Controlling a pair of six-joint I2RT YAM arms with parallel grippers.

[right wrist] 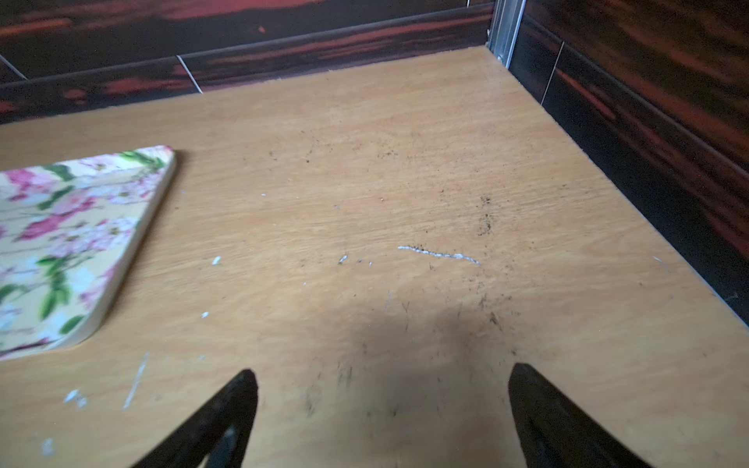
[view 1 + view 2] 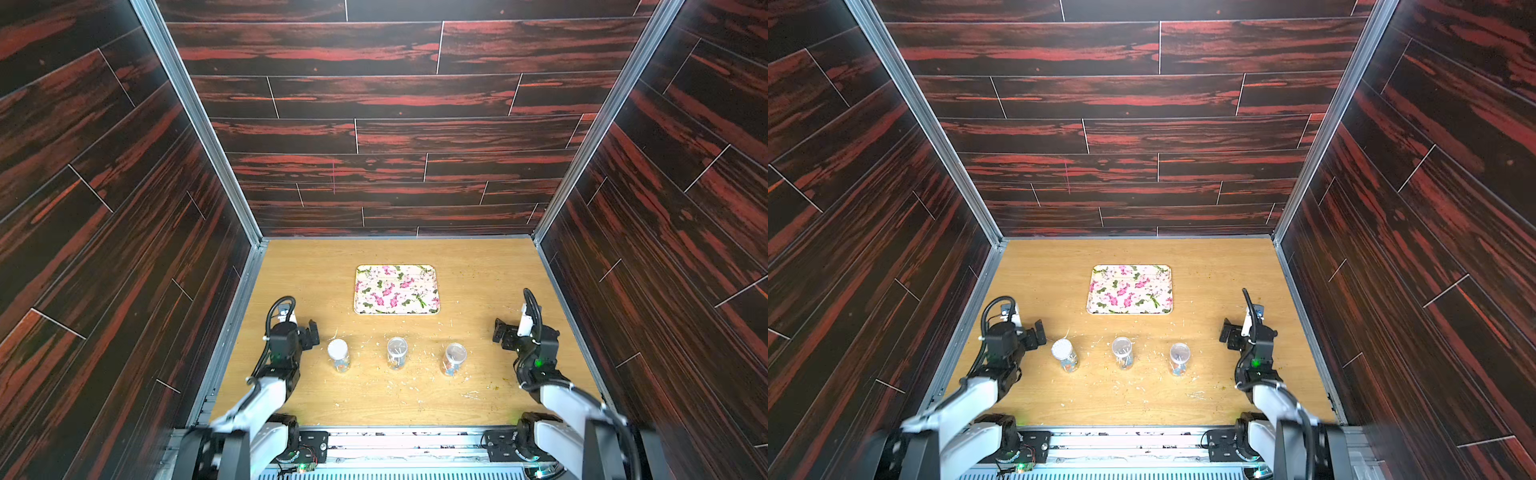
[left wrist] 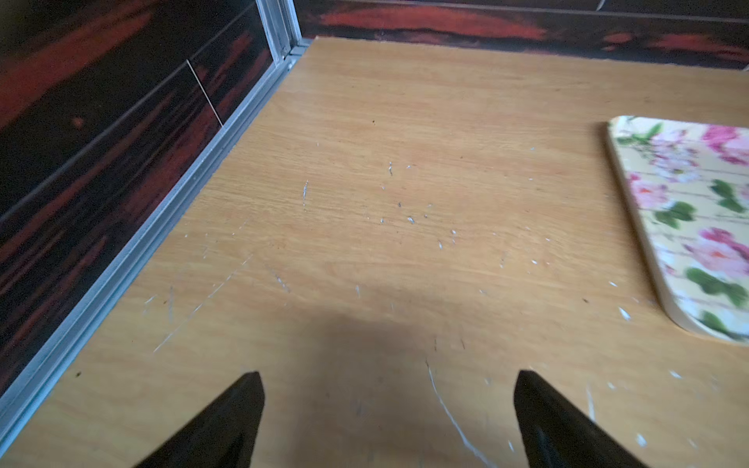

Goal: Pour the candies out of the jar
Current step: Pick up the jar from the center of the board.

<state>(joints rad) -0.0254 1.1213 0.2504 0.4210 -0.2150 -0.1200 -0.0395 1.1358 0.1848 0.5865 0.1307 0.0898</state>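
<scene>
Top views both show three upright jars (image 2: 397, 352) in a row on the bench (image 2: 316, 270), candies (image 2: 341, 366) in their bottoms, between both pairs of jaws. Just beside the white-lidded jar (image 2: 337, 348), the left jaws gape wide, empty; the right jaws, equally wide, hold nothing.

In both top views we look steeply down from high above the table's (image 2: 316, 266) 6 o'clock edge toward the back wall (image 2: 395, 124), taking in the tray (image 2: 397, 289) and jars (image 2: 397, 353). Our wrist views sit low and close over the table, facing 12 o'clock. Each shares a tray corner with the top views.
</scene>
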